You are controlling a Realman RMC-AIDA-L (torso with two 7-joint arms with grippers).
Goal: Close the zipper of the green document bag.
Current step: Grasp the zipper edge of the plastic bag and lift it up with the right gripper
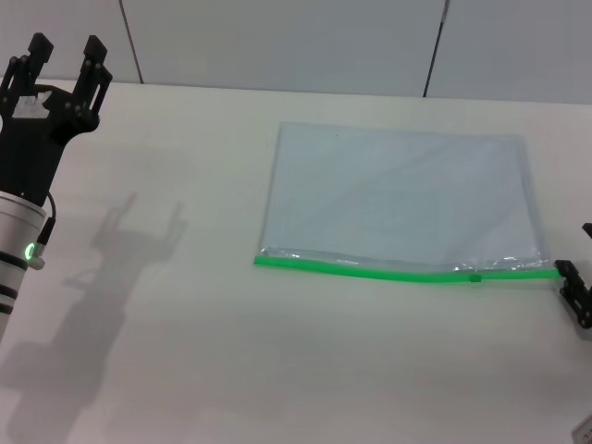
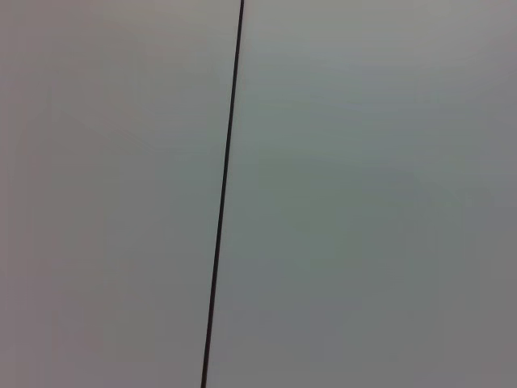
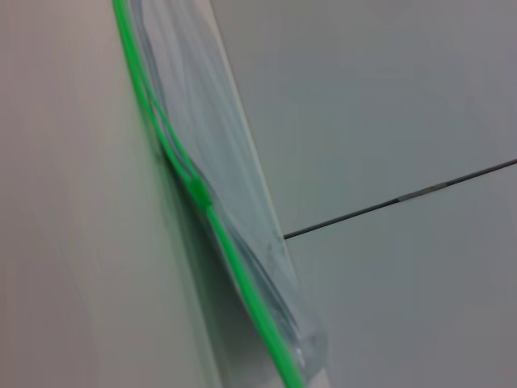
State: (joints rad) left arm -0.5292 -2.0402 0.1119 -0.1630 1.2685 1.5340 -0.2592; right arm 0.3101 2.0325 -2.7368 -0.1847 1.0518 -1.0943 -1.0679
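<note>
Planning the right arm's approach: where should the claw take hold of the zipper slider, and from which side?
Likely pinch the small slider tab from above, across the zipper. It is the only raised part on the flat near edge of the green document bag, nearest the right claw.

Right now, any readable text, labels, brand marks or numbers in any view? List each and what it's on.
None readable in any view.
green document bag: plain translucent face, no print visible.
zipper: plain green strip, no marking.
left gripper: raised at the table's far left, black, no legible label.
right gripper: only an edge in view at the zipper's right end, no marking visible.
</note>
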